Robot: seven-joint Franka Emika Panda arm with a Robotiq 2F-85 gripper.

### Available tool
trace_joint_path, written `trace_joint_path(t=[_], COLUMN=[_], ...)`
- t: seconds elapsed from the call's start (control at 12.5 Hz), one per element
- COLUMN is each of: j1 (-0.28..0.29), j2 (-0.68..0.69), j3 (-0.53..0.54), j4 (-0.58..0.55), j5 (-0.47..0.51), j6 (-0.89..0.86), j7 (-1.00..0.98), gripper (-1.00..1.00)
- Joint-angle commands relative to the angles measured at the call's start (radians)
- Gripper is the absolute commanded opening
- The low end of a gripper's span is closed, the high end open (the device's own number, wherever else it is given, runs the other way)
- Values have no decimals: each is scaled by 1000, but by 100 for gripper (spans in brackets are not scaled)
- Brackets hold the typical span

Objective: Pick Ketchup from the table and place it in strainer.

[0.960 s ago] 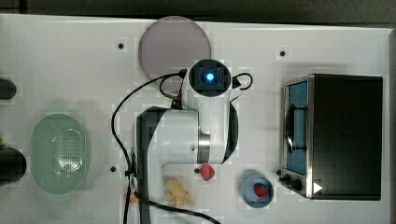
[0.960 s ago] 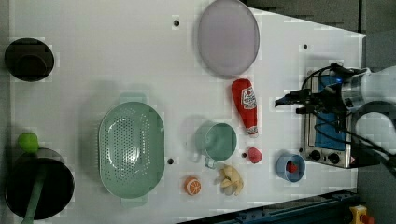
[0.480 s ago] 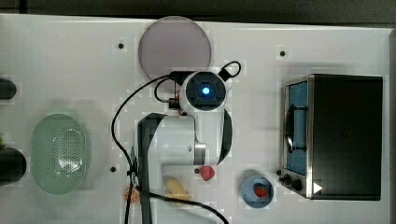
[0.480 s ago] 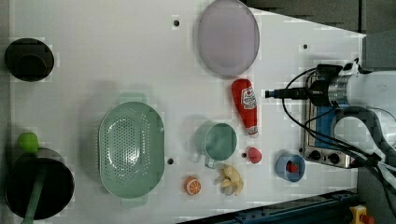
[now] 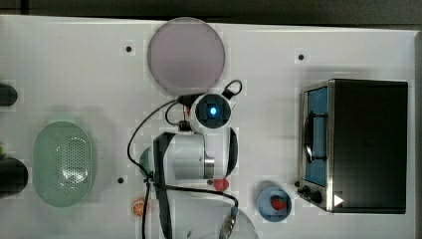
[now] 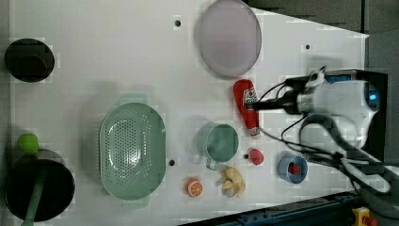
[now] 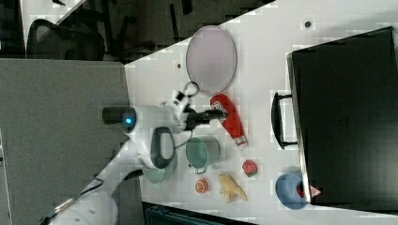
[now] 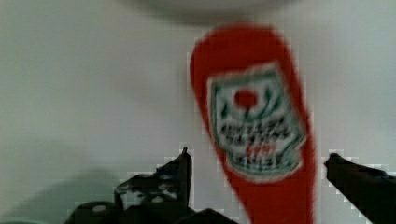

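White table (image 6: 117, 56) fills my screens. My jaws (image 8: 257, 161) stand spread wide, one dark finger (image 8: 180, 170) on each side of the Ketchup (image 8: 254, 126), pinching nothing. The red bottle lies on its side on the table between them, with a white label facing up: a red tomato mark above lines of print too blurred for me to read. In the left view the jaws (image 6: 256, 106) reach over the Ketchup (image 6: 247, 108). Just beyond the bottle's wide end sits a round grey plate (image 6: 228, 37). Near its narrow end are a green mug (image 6: 219, 142) and a small red piece (image 6: 255, 156). Farther out stands a blue bowl (image 6: 291, 168). Well apart, past the mug, rests the mint strainer (image 6: 132, 149), nothing in it.
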State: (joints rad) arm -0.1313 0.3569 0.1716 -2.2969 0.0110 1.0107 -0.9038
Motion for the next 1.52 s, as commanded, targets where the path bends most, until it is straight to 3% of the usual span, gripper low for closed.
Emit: trace_joint_path(t=[0.08, 0.72, 0.8, 1.04, 1.28, 1.52], j1=[9, 12, 12, 17, 21, 23], j2=[33, 79, 82, 75, 12, -113], j3=[-8, -13, -14, -10, -6, 3], j4=[-12, -27, -26, -15, -12, 3], j5=[-21, -21, -22, -22, -22, -21], j6=[50, 127, 132, 130, 101, -50], j7=[-52, -47, -47, -48, -46, 25], gripper=[100, 100, 92, 23, 23, 23])
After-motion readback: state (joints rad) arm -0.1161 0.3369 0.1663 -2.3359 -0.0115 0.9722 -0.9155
